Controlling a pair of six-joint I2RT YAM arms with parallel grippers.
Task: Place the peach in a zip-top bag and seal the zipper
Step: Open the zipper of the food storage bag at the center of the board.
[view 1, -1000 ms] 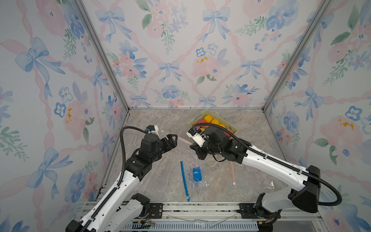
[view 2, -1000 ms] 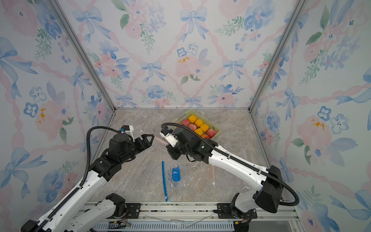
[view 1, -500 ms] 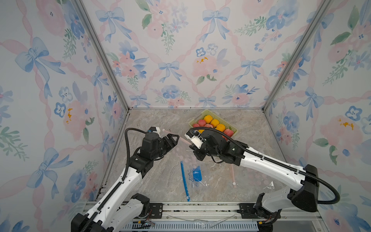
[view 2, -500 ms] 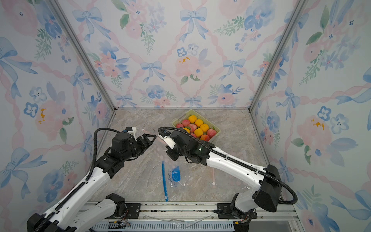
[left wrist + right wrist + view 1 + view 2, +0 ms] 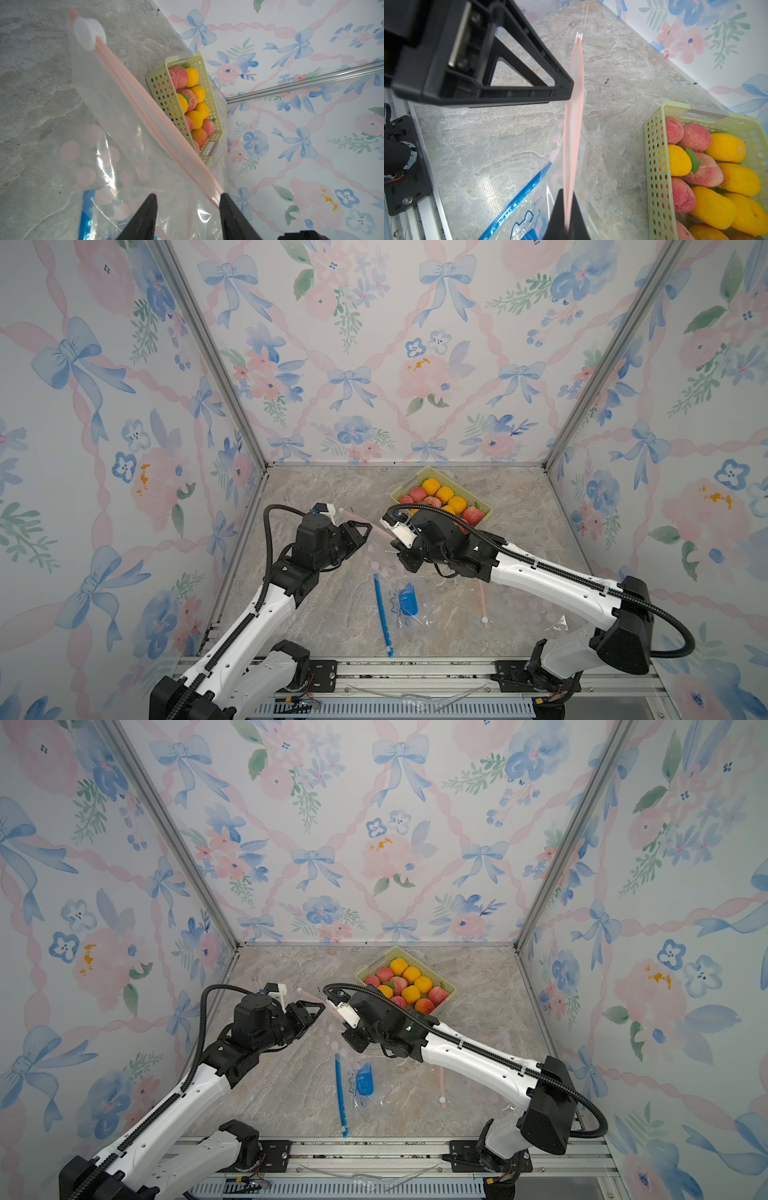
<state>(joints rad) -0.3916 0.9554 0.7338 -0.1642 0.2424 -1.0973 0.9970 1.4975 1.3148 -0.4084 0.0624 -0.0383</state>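
Black right hand [image 5: 568, 205]: pinched shut on one end of the pink zipper strip [image 5: 572, 124]. It holds that edge raised so the bag hangs free below.
Left hand [image 5: 188, 196]: fingers apart, straddling the film just under the strip, one finger against it. Nothing is clamped yet. Likely placed to take one lip and spread the mouth.
Clear dotted bag [image 5: 108, 158]: off the surface [image 5: 332, 497], between both hands. The white slider [image 5: 89, 35] sits at the far end and the rails look parted, so the bag is probably unzipped.
Peach [image 5: 695, 137]: in the green basket [image 5: 164, 93] among yellow fruit, beside the bag, untouched.
Blue-zipper bag [image 5: 405, 603]: flat on the surface, unused.
Next: the mouth must open before a peach goes in.
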